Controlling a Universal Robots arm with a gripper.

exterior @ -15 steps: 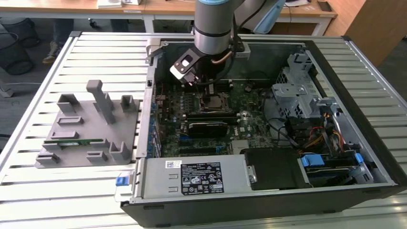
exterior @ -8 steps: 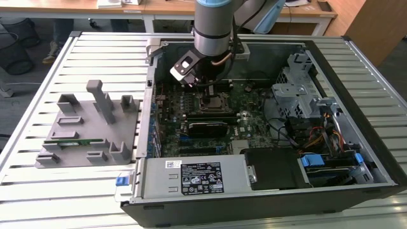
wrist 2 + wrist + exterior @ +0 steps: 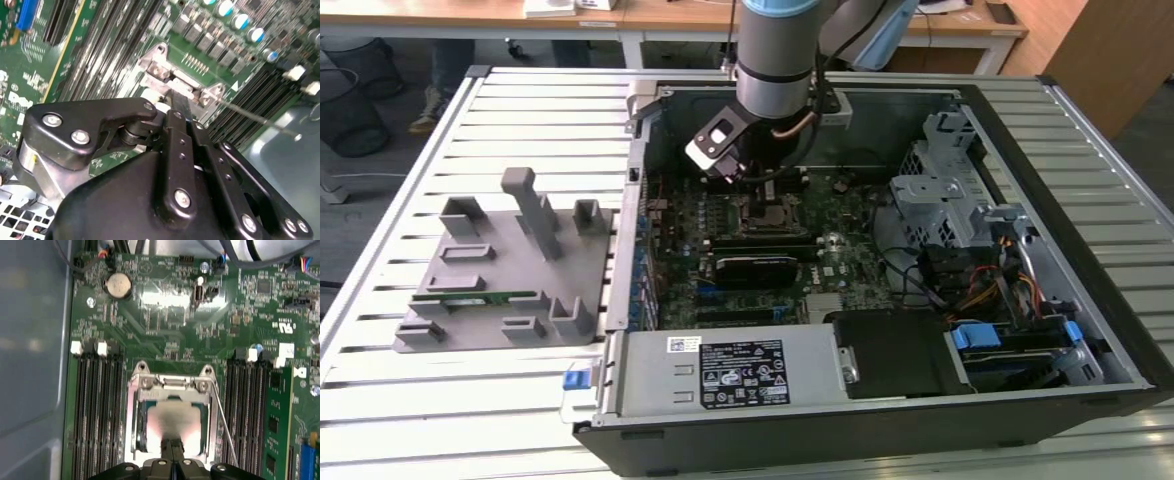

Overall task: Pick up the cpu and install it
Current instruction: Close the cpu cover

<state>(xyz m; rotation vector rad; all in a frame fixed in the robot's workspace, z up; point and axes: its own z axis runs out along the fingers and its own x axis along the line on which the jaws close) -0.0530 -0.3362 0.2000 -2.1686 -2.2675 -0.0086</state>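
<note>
Cpu (image 3: 172, 417) lies flat in the socket (image 3: 134, 410) on the motherboard (image 3: 165, 315), shiny top up, seen in the first wrist view. Hand (image 3: 172, 445) hangs directly over it. Its fingertips are clenched together with nothing between them, over one edge of the cpu; contact cannot be told. Socket lever (image 3: 226, 430) stands free alongside. In the exterior view the arm (image 3: 774, 60) reaches down at upper centre of the frame into the open case (image 3: 854, 430) on the bench (image 3: 400, 400).
</note>
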